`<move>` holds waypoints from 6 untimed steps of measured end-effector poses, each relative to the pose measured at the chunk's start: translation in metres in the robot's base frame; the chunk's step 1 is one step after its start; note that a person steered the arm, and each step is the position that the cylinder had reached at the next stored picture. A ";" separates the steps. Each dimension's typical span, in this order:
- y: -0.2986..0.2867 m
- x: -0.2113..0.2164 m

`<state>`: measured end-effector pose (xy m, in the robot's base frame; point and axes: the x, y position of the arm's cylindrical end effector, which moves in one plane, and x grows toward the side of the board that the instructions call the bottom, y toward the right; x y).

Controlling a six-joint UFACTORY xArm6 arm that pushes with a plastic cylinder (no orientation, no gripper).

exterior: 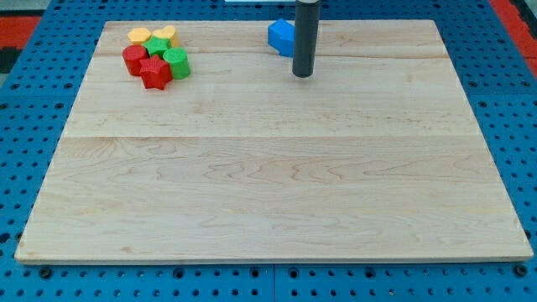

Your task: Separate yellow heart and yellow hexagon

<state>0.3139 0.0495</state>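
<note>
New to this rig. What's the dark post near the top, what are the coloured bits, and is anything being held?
One camera looks down at an angle on a pale wooden board lying on a blue perforated table. The dark post is the robot arm's rod; it has no gripper, so nothing is held. It only pushes blocks by sliding my tip over the board.

The tip is in front of, and clear of, a blue block near the view's top.

At the top left sits a tight cluster: yellow hexagon, yellow heart, a green block, another green block, a red round block and a red star. The two yellow ones sit close together, far left of the tip.
</note>
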 end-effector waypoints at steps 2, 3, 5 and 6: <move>-0.056 0.007; -0.093 0.012; -0.097 -0.045; -0.157 -0.067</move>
<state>0.2468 -0.1076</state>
